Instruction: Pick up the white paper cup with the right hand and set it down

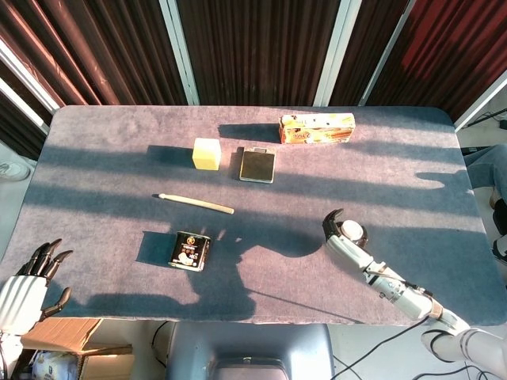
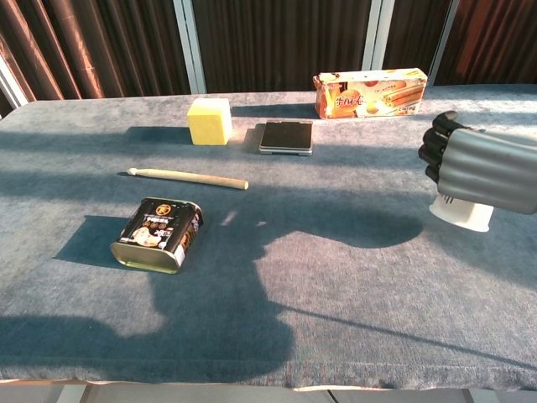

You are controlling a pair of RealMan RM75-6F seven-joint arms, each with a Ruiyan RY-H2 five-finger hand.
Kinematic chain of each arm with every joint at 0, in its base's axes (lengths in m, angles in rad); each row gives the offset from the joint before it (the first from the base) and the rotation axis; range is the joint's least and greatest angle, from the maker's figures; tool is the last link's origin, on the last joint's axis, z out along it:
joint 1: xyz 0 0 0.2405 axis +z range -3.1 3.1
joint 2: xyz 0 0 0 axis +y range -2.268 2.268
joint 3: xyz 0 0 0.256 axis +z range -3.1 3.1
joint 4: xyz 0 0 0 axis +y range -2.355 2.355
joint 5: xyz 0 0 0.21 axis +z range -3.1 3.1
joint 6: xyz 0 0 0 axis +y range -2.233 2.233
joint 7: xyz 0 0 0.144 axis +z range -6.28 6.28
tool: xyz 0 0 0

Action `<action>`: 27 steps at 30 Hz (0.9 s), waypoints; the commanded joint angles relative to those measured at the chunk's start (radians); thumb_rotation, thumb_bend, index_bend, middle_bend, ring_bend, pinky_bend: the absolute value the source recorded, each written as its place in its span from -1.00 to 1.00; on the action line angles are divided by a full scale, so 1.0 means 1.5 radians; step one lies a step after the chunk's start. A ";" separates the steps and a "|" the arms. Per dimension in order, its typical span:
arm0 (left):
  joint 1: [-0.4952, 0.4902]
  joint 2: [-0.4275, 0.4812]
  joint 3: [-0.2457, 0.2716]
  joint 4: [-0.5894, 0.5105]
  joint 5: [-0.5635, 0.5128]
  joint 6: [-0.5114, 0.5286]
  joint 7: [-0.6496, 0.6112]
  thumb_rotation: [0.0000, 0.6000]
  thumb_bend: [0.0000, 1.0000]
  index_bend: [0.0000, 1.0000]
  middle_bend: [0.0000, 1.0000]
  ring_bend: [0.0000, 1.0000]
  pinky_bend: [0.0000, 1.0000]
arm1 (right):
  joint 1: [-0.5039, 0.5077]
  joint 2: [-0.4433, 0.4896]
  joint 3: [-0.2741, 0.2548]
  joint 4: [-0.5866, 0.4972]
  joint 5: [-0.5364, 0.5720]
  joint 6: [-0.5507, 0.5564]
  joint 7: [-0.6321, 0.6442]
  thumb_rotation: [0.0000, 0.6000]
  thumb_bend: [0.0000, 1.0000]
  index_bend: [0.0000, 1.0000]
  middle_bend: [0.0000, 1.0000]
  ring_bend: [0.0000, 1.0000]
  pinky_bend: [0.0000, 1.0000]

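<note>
Across the grey felt table (image 1: 95, 158), striped with sun and shadow before dark red curtains (image 1: 103, 47), the right hand (image 2: 478, 170) wrapped its fingers around the white paper cup (image 2: 461, 213), which was held mouth-down above the cloth near the right edge. Off the near left corner the left hand (image 1: 22, 293) hung with fingers apart, holding nothing. Further in lay a tin (image 1: 190, 250), a wooden stick (image 1: 196, 203) and a biscuit box (image 1: 317, 128).
</note>
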 commanded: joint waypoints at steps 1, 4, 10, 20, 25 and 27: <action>0.000 0.000 0.000 0.000 0.000 0.001 0.000 1.00 -0.23 -0.62 -0.92 -0.95 -0.40 | 0.005 -0.012 -0.002 -0.002 0.018 -0.033 -0.017 1.00 -0.41 0.24 -0.04 -0.31 -0.10; 0.001 0.001 0.000 0.000 0.001 0.002 -0.002 1.00 -0.23 -0.62 -0.92 -0.95 -0.40 | 0.004 -0.019 -0.001 0.002 0.025 -0.040 -0.018 1.00 -0.41 0.18 -0.05 -0.37 -0.17; 0.001 0.001 0.000 0.001 0.001 0.003 -0.005 1.00 -0.23 -0.63 -0.92 -0.95 -0.40 | -0.002 -0.027 0.002 0.006 0.031 -0.026 0.010 1.00 -0.41 -0.26 -0.42 -0.47 -0.27; 0.002 0.001 -0.001 0.002 0.001 0.004 -0.006 1.00 -0.23 -0.63 -0.91 -0.94 -0.40 | -0.052 0.011 0.034 -0.111 0.125 0.022 0.175 1.00 -0.41 -1.00 -0.96 -0.77 -0.59; 0.000 0.001 -0.001 0.002 -0.001 0.000 -0.004 1.00 -0.23 -0.63 -0.91 -0.94 -0.40 | -0.099 0.137 0.063 -0.379 0.273 -0.012 0.283 1.00 -0.41 -0.98 -0.96 -0.82 -0.64; 0.001 0.001 -0.001 0.001 -0.002 0.001 -0.004 1.00 -0.23 -0.63 -0.91 -0.94 -0.40 | -0.103 0.179 0.065 -0.431 0.278 -0.020 0.369 1.00 -0.41 -0.96 -0.96 -0.82 -0.64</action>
